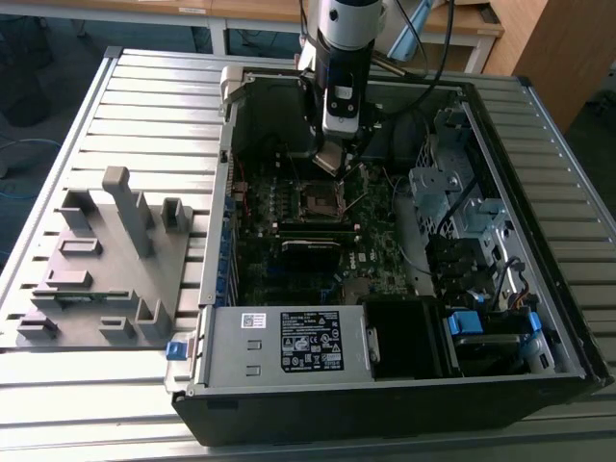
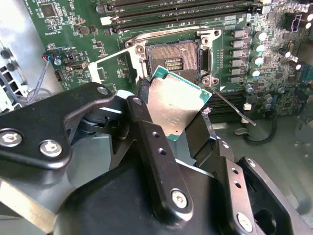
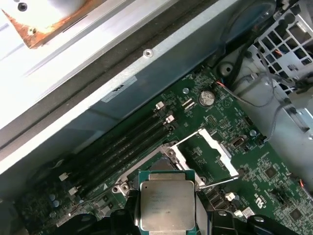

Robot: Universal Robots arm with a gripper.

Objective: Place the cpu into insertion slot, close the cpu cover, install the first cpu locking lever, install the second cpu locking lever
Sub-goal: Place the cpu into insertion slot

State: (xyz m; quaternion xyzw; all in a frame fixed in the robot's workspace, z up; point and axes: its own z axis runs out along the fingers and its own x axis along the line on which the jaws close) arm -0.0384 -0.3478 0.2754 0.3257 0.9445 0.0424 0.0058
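Claw (image 2: 175, 108), black and two-fingered, is pinched on opposite edges of the flat square silver-grey cpu (image 3: 167, 205), which I hold near but clear of the dark square silver-rimmed insertion slot (image 2: 173, 61), its thin silvery cpu cover (image 3: 220, 152) swung open; print on the chip's top is illegible to me.

The desk (image 1: 144, 106) was a top of ribbed, silvery metal slats. An open black computer case (image 1: 385, 414) lay on its side across the middle and the exterior view's right, reaching nearly to the desk's near edge. Just beside it, toward the edge on the exterior view's left, sat a flat grey fixture plate (image 1: 106, 289) carrying upright blocks.
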